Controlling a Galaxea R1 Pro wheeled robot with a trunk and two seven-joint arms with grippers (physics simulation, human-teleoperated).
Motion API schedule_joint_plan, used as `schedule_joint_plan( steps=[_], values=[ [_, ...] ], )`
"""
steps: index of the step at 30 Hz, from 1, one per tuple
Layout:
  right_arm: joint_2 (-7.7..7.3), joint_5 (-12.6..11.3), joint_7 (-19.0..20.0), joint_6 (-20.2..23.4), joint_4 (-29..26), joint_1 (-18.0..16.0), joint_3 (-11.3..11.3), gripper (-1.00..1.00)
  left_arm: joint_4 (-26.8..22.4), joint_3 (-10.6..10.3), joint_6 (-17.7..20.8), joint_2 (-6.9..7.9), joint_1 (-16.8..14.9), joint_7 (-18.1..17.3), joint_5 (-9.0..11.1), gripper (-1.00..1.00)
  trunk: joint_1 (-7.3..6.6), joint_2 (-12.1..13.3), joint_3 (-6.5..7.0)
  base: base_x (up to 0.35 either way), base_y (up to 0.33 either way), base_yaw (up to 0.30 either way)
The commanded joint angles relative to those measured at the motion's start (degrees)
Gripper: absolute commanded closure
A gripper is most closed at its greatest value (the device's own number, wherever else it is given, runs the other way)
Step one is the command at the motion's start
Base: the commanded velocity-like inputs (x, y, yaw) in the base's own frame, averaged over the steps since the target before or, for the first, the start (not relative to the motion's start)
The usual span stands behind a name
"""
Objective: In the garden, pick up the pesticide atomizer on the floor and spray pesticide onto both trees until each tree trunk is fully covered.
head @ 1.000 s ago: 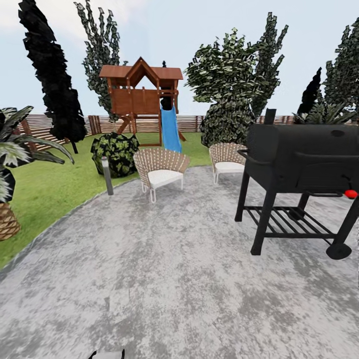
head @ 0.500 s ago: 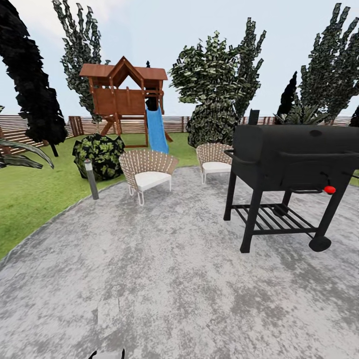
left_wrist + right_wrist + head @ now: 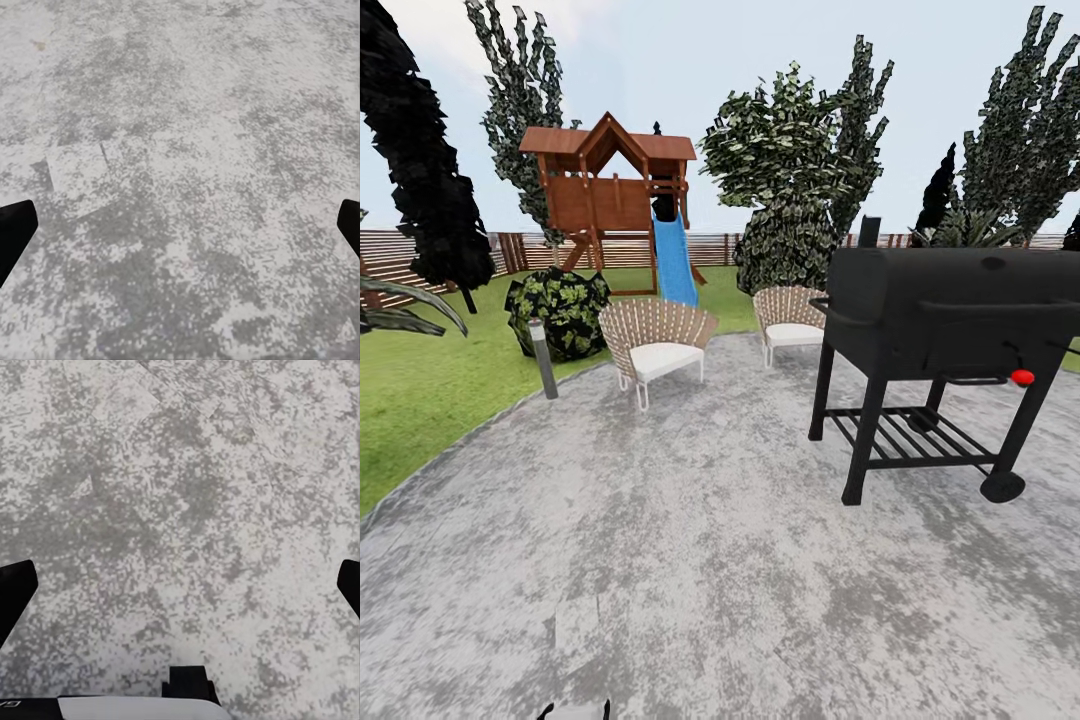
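Hanging over grey paving (image 3: 180, 150), left hand (image 3: 180, 229) and right hand (image 3: 180, 589) spread wide; both empty.

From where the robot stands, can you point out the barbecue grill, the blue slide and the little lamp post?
barbecue grill (image 3: 960, 300), head view, front of its black lid.
blue slide (image 3: 674, 262), head view, middle of the chute.
lamp post (image 3: 544, 362), head view, its grey shaft.

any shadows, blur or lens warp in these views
Head view: flat, even daylight; the grill and chairs cast no clear shadows on the paving; trees at the edges lean, suggesting wide-angle warp. Both wrist views: paving looks grainy and soft, and the dark fingertips are cut off at the borders.
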Motion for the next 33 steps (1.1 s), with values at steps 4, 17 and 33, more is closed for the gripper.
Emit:
schedule_joint_plan(
  steps=[4, 17, 33],
  values=[
    [-0.01, 0.0, 0.0, 0.0, 0.0, 0.0, 0.0, -1.0, 0.0, 0.0, 0.0, -0.01, 0.0, 0.0, 0.0, -1.0, 0.89, -1.6, -0.72, 0.0, 0.0, 0.0],
    [-0.02, 0.0, 0.0, 0.0, 0.0, 0.0, 0.0, -1.0, 0.0, 0.0, 0.0, -0.01, 0.0, 0.0, 0.0, -1.0, 3.74, -6.8, -2.52, 0.0, 0.0, -0.167],
    [0.0, 0.0, 0.0, 0.0, 0.0, 0.0, 0.0, -1.0, 0.0, 0.0, 0.0, -0.01, 0.0, 0.0, 0.0, -1.0, 7.26, -13.3, -4.53, 0.0, 0.0, -0.217]
  ],
)
